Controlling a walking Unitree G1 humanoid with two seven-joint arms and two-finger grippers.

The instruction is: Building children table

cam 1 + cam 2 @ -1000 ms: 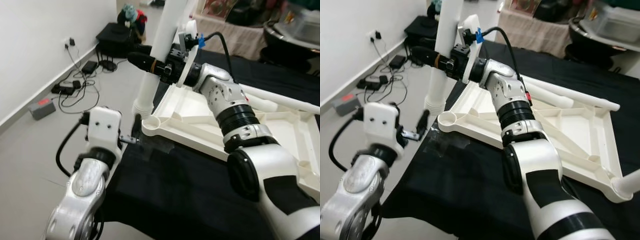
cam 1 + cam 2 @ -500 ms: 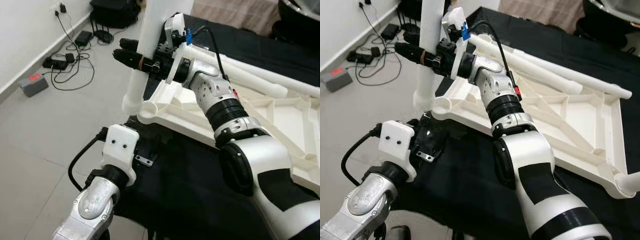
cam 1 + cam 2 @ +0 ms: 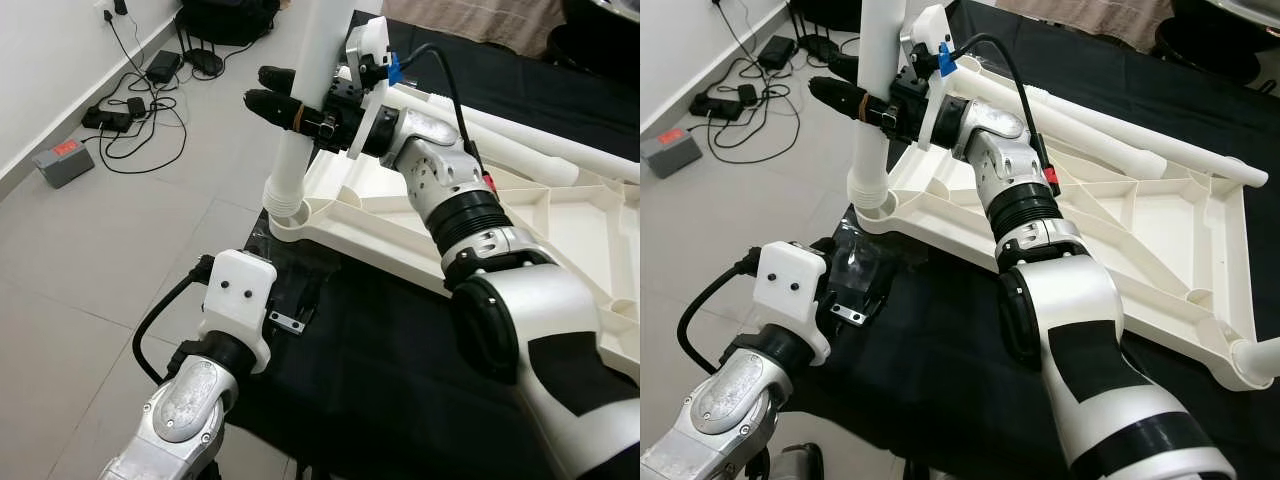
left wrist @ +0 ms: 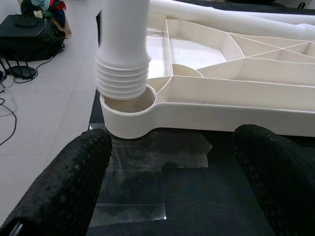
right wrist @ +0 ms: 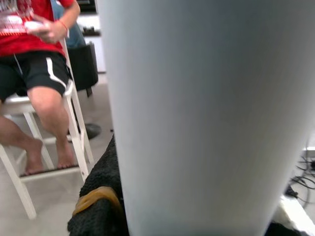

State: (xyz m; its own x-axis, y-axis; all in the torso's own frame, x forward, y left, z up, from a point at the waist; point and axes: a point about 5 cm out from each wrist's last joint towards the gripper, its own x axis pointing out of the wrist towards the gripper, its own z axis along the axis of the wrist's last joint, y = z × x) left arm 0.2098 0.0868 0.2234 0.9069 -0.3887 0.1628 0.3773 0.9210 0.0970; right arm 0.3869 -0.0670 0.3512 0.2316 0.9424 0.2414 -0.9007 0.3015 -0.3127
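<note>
Leg-fitting step. Right gripper (image 3: 290,110), upper centre, clasped the white table leg (image 3: 300,130) upright, its threaded end (image 4: 123,78) at the corner socket (image 4: 129,114) of the upturned tabletop (image 3: 560,215). Left gripper (image 4: 172,162) gaped empty below. Next, probably: seat and twist.

The upright table leg (image 3: 305,110) blocks the corner socket (image 4: 127,105); open floor (image 3: 120,250) beside looks passable.

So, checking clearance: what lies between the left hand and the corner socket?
In the left wrist view: clear crinkled plastic film on black cloth, before the white socket.
</note>
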